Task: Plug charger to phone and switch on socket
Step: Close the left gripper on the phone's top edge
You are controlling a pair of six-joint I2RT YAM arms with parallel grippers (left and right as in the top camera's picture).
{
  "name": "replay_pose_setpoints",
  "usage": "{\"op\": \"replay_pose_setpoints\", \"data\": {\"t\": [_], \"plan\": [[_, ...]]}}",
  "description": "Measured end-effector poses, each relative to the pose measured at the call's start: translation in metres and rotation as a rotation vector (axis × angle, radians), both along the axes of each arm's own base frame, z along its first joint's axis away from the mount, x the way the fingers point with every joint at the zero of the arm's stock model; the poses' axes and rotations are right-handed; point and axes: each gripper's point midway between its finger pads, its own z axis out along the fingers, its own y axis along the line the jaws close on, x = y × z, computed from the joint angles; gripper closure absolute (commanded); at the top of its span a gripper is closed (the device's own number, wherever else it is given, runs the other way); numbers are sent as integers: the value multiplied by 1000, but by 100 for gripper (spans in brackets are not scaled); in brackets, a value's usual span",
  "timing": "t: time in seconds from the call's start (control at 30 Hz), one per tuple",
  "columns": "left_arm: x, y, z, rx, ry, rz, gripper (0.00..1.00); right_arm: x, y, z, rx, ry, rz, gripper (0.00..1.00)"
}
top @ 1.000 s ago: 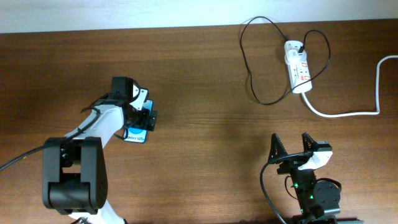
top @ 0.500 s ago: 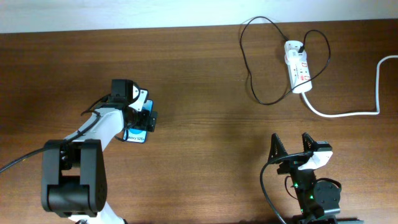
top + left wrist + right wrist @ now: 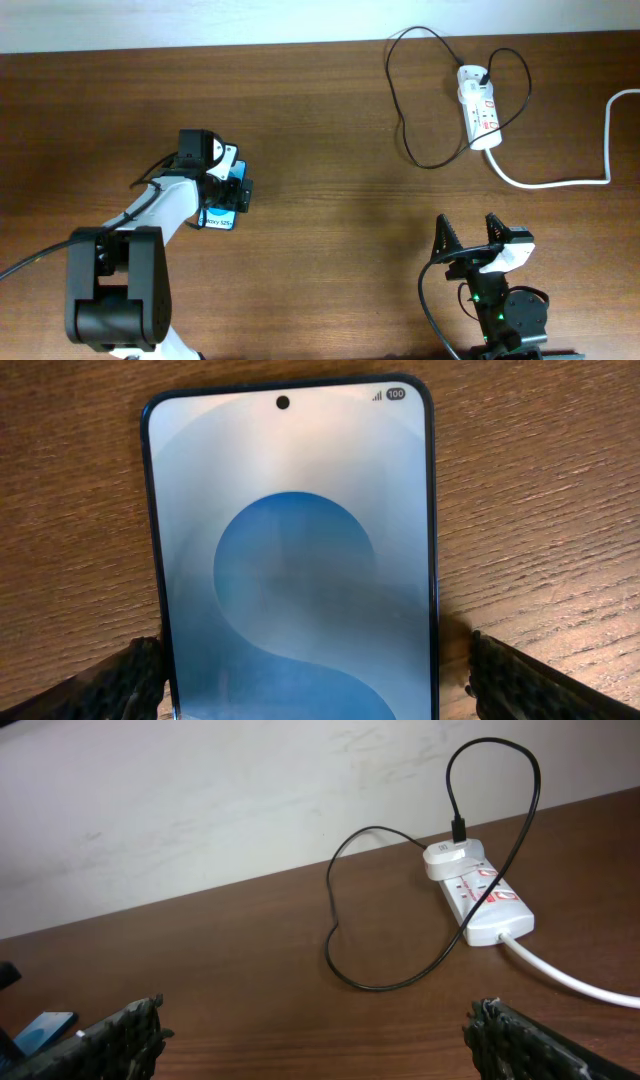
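Now the phone point(image 3: 290, 550) lies on the bench point(image 3: 320, 120) at nine o'clock. The left pincer point(image 3: 320, 685) hangs over it, spread wide, a finger on each side. The right pincer point(image 3: 468, 228) at five o'clock is spread wide too, empty. The socket point(image 3: 480, 105) and charger point(image 3: 400, 110) sit at one o'clock.

The brown wooden counter point(image 3: 330, 150) is seen to be smooth, with fine grain lines and a soft shine. The slim black-edged phone point(image 3: 290, 560) is covered with shiny, smooth glass. The small white power strip point(image 3: 485, 900) and the thick white cord point(image 3: 570, 975) look like smooth plastic. The long thin black charger cable point(image 3: 329, 900) is seen as smooth and dull. The black pads point(image 3: 515, 685) on the left jaws are covered with rough little bumps.
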Motion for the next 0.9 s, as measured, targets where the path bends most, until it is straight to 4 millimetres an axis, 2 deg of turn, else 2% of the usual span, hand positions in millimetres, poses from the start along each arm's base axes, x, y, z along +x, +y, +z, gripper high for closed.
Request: {"op": "replay_pose_setpoints", "data": {"t": [0.9], "plan": [[-4,1,0,4,16,5,1,0,0,0,0,0,0,2]]}}
